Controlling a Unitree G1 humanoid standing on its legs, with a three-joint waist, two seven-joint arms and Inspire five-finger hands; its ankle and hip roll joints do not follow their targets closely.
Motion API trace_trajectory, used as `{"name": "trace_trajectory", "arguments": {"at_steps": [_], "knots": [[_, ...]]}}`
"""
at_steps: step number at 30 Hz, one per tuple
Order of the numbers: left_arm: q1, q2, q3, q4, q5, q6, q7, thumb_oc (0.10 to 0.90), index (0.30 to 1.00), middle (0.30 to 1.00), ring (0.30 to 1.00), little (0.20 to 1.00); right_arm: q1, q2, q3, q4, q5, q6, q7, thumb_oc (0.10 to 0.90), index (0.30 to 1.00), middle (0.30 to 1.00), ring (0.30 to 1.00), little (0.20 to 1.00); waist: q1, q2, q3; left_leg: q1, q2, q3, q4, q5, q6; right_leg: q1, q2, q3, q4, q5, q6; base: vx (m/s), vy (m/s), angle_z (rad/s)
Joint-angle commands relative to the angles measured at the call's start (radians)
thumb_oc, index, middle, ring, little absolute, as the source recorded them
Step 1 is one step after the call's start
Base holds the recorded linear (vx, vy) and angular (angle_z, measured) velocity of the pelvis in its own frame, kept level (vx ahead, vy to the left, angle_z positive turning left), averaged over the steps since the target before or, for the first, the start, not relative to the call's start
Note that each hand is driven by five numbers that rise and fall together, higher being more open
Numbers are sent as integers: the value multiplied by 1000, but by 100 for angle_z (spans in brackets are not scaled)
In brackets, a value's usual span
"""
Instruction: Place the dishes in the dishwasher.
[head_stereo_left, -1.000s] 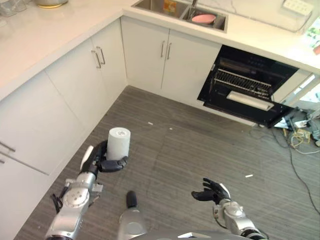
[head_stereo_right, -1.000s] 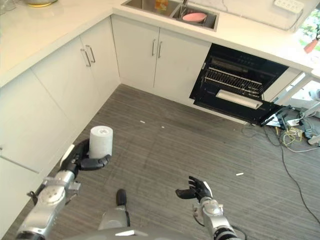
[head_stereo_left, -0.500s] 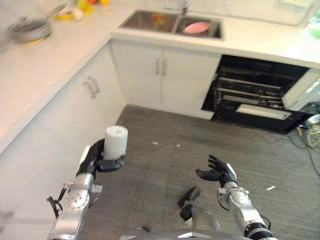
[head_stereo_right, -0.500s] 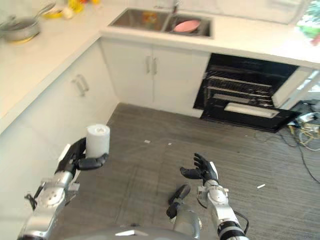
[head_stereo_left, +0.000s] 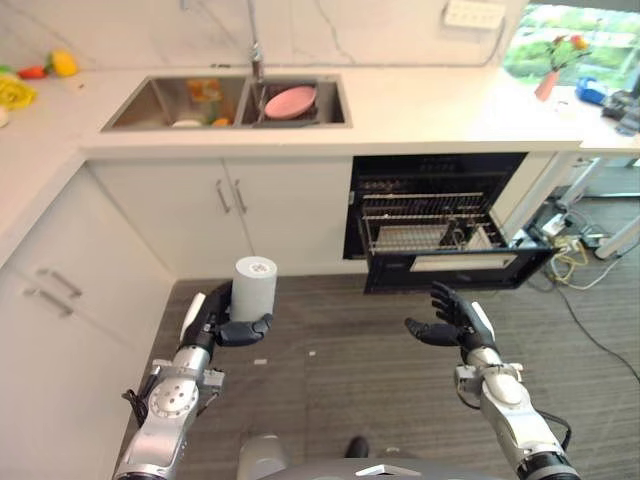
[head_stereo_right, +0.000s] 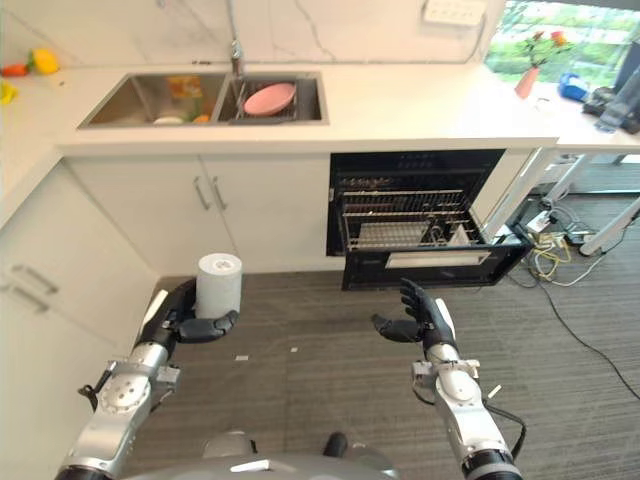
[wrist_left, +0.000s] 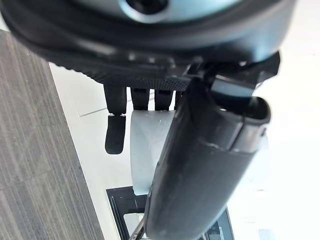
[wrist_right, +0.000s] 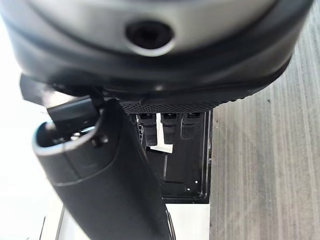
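Note:
My left hand (head_stereo_left: 215, 325) is shut on a tall white cup (head_stereo_left: 254, 289), held upright above the floor in front of the white cabinets; the cup (wrist_left: 147, 150) shows past the curled fingers (wrist_left: 116, 132) in the left wrist view. My right hand (head_stereo_left: 455, 322) hangs open and empty over the floor, just in front of the open dishwasher (head_stereo_left: 440, 220). The dishwasher's wire rack (head_stereo_right: 405, 215) is pulled out. A pink plate (head_stereo_left: 291, 101) lies in the sink (head_stereo_left: 160, 105).
White cabinet doors (head_stereo_left: 190, 215) run under the worktop and along the left wall. The dishwasher door (head_stereo_left: 460, 268) sticks out over the grey wood floor (head_stereo_left: 340, 370). Cables and a power strip (head_stereo_left: 560, 255) lie at the right. Fruit (head_stereo_left: 62, 62) sits on the left counter, a vase (head_stereo_left: 548, 82) at right.
The camera has swung right, so the sink and dishwasher now face me squarely. My left hand still holds the cup upright; my right hand has risen, still open.

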Motion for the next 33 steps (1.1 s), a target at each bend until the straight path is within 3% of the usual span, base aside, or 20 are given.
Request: {"name": "trace_trajectory", "arguments": {"at_steps": [1,2,3,5,7,10,12,14,16,17,18,19,21,23,24,25,26,27,30,33], "knots": [[-34,51,47,-145,-1,-116,38,400,300,300,300,300,-87,-23,5,-116,1,-109,21,800,900,900,900,900,70,-5,17,83,-16,10,-323,103,70,16,-79,-77,-49,-89,182,106,177,-35],[-34,50,47,-144,0,-117,38,400,300,300,300,300,-87,-23,5,-116,1,-109,22,800,900,900,900,900,70,-9,16,90,-21,13,-338,112,70,15,-83,-77,-49,-89,183,204,287,-81],[-30,44,51,-139,1,-123,46,400,300,300,300,300,-89,-24,14,-124,1,-117,25,800,900,900,900,900,84,13,22,68,2,-53,-490,223,30,49,-67,-32,-55,-110,195,276,290,-70],[-39,41,47,-138,2,-127,50,400,300,300,300,300,-89,-24,12,-134,11,-122,20,800,900,900,900,900,81,26,35,26,47,-46,-588,287,15,78,-69,-17,-58,-133,202,309,316,-52],[-49,38,46,-134,4,-127,53,400,300,300,300,300,-82,-33,3,-147,13,-121,14,800,900,900,900,900,84,38,42,15,70,-8,-657,325,3,106,-66,-2,-58,-160,208,246,249,-60],[-48,32,47,-137,3,-127,46,400,300,300,300,300,-72,-37,-8,-169,18,-118,23,800,900,900,900,900,90,57,20,26,63,20,-682,347,-1,123,-62,15,-57,-167,227,214,293,-53],[-48,31,44,-134,-1,-127,43,400,300,300,300,300,-75,-32,-14,-175,16,-119,21,800,900,900,900,900,95,55,4,24,37,6,-648,343,8,120,-83,39,-27,-170,231,241,361,-80],[-55,44,33,-130,-1,-124,39,400,300,300,300,300,-82,-13,-17,-176,18,-111,22,800,900,900,900,900,97,41,-6,35,0,0,-614,315,34,105,-126,61,83,-185,240,271,352,-73],[-75,71,21,-131,0,-118,36,400,300,300,300,300,-98,19,-22,-181,33,-108,26,800,900,900,900,900,95,28,-9,54,-35,21,-589,270,82,39,-184,73,264,-185,277,168,297,-28],[-76,72,21,-131,0,-118,36,400,300,300,300,300,-99,20,-23,-181,33,-108,26,800,900,900,900,900,97,27,-10,50,-35,24,-588,272,85,31,-186,76,267,-184,278,150,386,-27],[-103,93,9,-133,5,-116,44,400,300,300,300,300,-108,28,-24,-212,24,-100,34,800,900,900,900,900,75,21,1,78,-75,39,-572,235,133,-55,-231,116,462,-126,316,121,402,-34],[-123,101,5,-130,6,-116,54,400,300,300,300,300,-116,31,-25,-228,26,-99,36,800,900,900,900,900,63,26,11,98,-89,46,-577,222,155,-112,-234,138,558,-105,315,178,525,-30],[-139,107,7,-137,10,-115,65,400,300,300,300,300,-129,39,-20,-247,37,-101,43,800,900,900,900,900,53,27,20,156,-124,73,-602,188,184,-188,-260,118,646,-77,331,171,327,-20],[-141,106,12,-142,12,-115,68,400,300,300,300,300,-126,39,-21,-261,44,-97,51,800,900,900,900,900,51,20,21,187,-143,87,-619,174,187,-190,-280,87,607,-82,328,233,120,-68],[-144,96,12,-152,5,-118,61,400,300,300,300,300,-122,27,-34,-284,58,-100,57,800,900,900,900,900,50,8,16,211,-167,90,-626,146,177,-176,-292,19,421,-93,296,319,-29,-83],[-146,94,13,-158,1,-120,57,400,300,300,300,300,-121,19,-38,-295,65,-105,54,800,900,900,900,900,46,5,17,223,-168,86,-626,132,168,-181,-293,-2,318,-78,293,320,-31,-60],[-146,93,12,-158,1,-120,56,400,300,300,300,300,-120,18,-38,-296,65,-105,54,800,900,900,900,900,46,8,17,224,-164,85,-626,131,167,-175,-288,-6,307,-74,293,202,-95,-13],[-149,89,11,-158,1,-122,56,400,300,300,300,300,-114,17,-43,-305,64,-106,51,800,900,900,900,900,44,8,18,237,-159,84,-630,123,155,-181,-290,-21,210,-51,296,96,-53,-13],[-174,79,1,-140,17,-129,54,400,300,300,300,300,-80,23,-59,-341,64,-110,58,800,900,900,900,900,31,-14,13,265,-167,72,-625,91,138,-174,-292,19,91,12,317,324,-114,10],[-151,59,-4,-146,16,-130,38,400,300,300,300,300,-53,14,-60,-344,77,-108,75,800,900,900,900,900,23,-19,-16,285,-160,63,-600,65,128,-133,-264,21,61,17,304,314,-128,42]]}}
